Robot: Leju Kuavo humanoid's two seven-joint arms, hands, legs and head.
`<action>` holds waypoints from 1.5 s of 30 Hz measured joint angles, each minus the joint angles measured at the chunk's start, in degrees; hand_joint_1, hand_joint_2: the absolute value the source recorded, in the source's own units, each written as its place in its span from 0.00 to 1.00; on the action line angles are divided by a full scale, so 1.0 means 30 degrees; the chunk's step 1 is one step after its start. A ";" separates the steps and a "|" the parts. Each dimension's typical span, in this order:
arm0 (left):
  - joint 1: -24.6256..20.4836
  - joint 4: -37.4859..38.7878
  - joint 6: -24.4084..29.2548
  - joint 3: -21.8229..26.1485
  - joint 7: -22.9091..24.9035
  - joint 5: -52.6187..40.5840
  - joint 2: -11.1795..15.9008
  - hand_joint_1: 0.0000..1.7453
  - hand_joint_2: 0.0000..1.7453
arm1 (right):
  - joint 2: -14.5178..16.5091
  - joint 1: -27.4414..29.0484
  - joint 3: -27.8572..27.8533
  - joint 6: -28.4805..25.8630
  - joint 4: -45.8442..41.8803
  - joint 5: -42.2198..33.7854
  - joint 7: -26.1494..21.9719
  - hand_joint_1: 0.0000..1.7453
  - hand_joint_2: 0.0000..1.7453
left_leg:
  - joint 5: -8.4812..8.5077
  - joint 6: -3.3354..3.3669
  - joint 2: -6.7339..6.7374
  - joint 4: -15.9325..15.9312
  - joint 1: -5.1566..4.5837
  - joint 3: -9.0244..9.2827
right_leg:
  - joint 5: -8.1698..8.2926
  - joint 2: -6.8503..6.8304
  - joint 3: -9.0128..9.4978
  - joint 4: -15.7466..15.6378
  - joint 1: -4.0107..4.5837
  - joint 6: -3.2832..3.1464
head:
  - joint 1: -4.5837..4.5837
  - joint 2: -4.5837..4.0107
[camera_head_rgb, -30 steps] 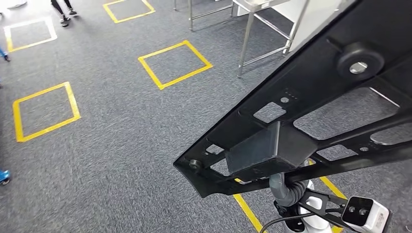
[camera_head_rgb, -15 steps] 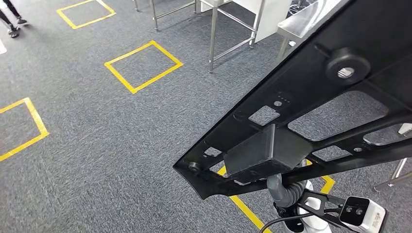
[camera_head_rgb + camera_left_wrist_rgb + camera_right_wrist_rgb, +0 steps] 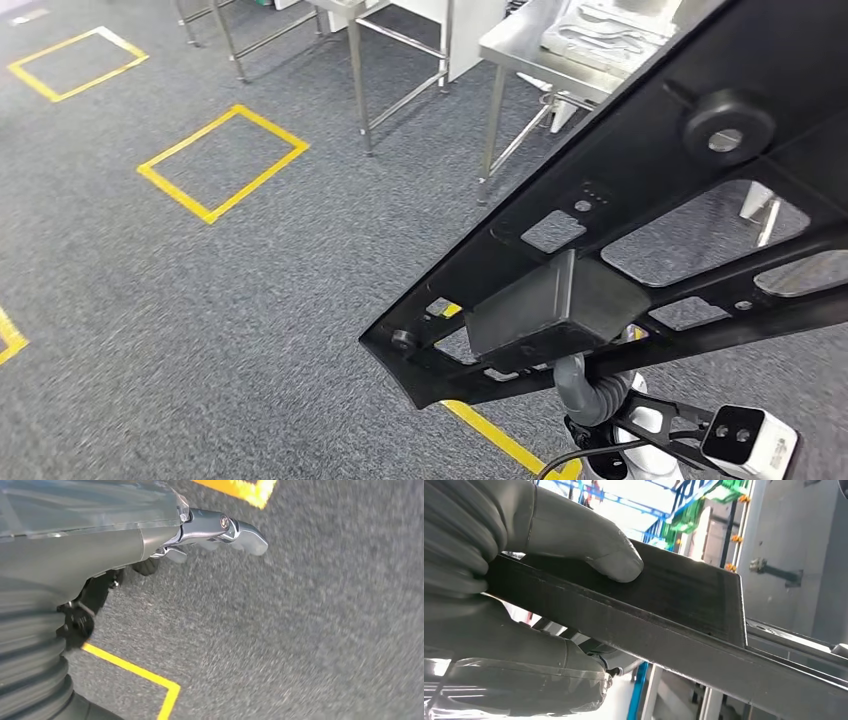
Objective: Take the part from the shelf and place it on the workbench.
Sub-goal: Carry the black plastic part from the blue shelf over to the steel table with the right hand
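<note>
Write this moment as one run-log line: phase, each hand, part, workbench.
phase: carrying | right hand: grips part | left hand: holds nothing, over carpet | workbench: ahead, part not placed

Looks like I'm driving around a factory-style workshop here: grey carpet floor (image 3: 200, 330) marked with yellow tape squares (image 3: 222, 163), stainless steel workbenches (image 3: 530, 45) on thin metal legs, and blue and green industrial racking (image 3: 659, 515) in the background.

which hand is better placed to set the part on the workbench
Right. The right hand already grips the black part, thumb on top. The left hand hangs over the carpet holding nothing. The steel workbench stands ahead.
</note>
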 joint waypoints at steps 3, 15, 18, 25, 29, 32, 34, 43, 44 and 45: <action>-0.0017 0.0000 -0.0016 -0.0004 -0.0013 -0.0011 0.0016 0.00 1.00 | -0.0002 0.0046 -0.0011 0.0009 0.0000 -0.0069 0.0000 1.00 1.00 | 0.0208 0.0166 -0.0434 -0.1132 -0.0062 0.0477 | 0.0029 0.0614 -0.0222 0.0072 -0.0097 0.0354 | 0.0000 0.0000; 0.0013 0.0013 0.0009 0.0000 -0.0035 0.0013 -0.0075 0.00 1.00 | -0.0015 0.0149 -0.0483 0.0377 0.0171 -0.0335 0.0000 1.00 1.00 | 0.0099 0.0543 0.2478 -0.1486 -0.0105 0.0898 | -0.0289 -0.2781 -0.0866 0.1423 -0.0154 0.0829 | 0.0002 0.0000; -0.0018 0.0015 0.0126 0.0002 0.0000 0.0009 -0.0096 0.00 1.00 | -0.0020 0.0106 -0.0512 0.0415 0.0229 -0.0384 0.0000 1.00 1.00 | -0.0054 0.0209 0.2992 -0.1490 -0.0204 0.1103 | 0.0009 -0.3116 -0.0159 -0.0040 0.0059 0.0523 | 0.0000 0.0000; 0.0038 0.0024 0.0346 0.0064 0.0144 0.0000 -0.0164 0.00 1.00 | -0.0026 0.0044 -0.0556 0.0763 0.0381 -0.0410 0.0000 1.00 1.00 | -0.2611 -0.0257 0.1144 0.3312 -0.0023 -0.0957 | 0.0179 -0.1533 -0.0062 -0.0260 -0.0053 -0.0104 | 0.0000 0.0000; 0.0127 0.0042 0.0357 0.0126 0.0155 0.0017 -0.0177 0.00 1.00 | -0.0029 0.0044 -0.0619 0.0960 0.0525 -0.0485 0.0002 1.00 1.00 | -0.1039 -0.0096 0.0796 0.2164 -0.0023 -0.0789 | 0.0140 -0.0414 0.0010 -0.0173 0.0002 -0.0082 | 0.0000 0.0000; 0.0098 0.0049 0.0304 0.0169 0.0140 -0.0011 -0.0140 0.00 1.00 | -0.0029 0.0041 -0.0703 0.0987 0.0532 -0.0508 -0.0002 1.00 1.00 | 0.0143 0.0138 -0.0209 -0.1006 -0.0036 0.0525 | 0.0092 0.0259 -0.0082 -0.0051 -0.0005 0.0130 | 0.0000 0.0000; 0.0024 0.0056 0.0282 0.0206 0.0113 -0.0042 -0.0128 0.00 1.00 | -0.0029 0.0083 -0.0732 0.0945 0.0528 -0.0452 0.0000 1.00 1.00 | 0.0111 0.0281 -0.0108 -0.1285 -0.0095 0.0659 | 0.0134 0.0646 -0.0198 -0.0065 -0.0075 0.0392 | 0.0000 0.0000; 0.0008 0.0100 0.0313 0.0492 -0.0060 0.0015 -0.0159 0.00 1.00 | -0.0033 0.0060 -0.0732 0.0599 0.0519 -0.0388 0.0000 1.00 1.00 | 0.0067 0.0785 0.1998 -0.1565 -0.0047 0.0916 | -0.1897 -0.1859 -0.2811 0.5066 -0.0217 0.0984 | 0.0002 0.0000; -0.0009 0.0109 0.0321 0.0508 -0.0064 0.0017 -0.0169 0.00 1.00 | -0.0035 0.0048 -0.0729 0.0603 0.0525 -0.0404 0.0000 1.00 1.00 | 0.0004 0.0736 0.2207 -0.1555 -0.0046 0.0987 | -0.1246 -0.2041 -0.2249 0.3982 -0.0233 0.0983 | 0.0002 0.0000; -0.0021 0.0118 0.0326 0.0528 -0.0064 0.0013 -0.0182 0.00 1.00 | -0.0036 0.0014 -0.0723 0.0610 0.0526 -0.0430 0.0000 1.00 1.00 | -0.0075 0.0662 0.2409 -0.1542 -0.0059 0.1084 | -0.0627 -0.2451 -0.1486 0.2515 -0.0213 0.0939 | 0.0004 0.0000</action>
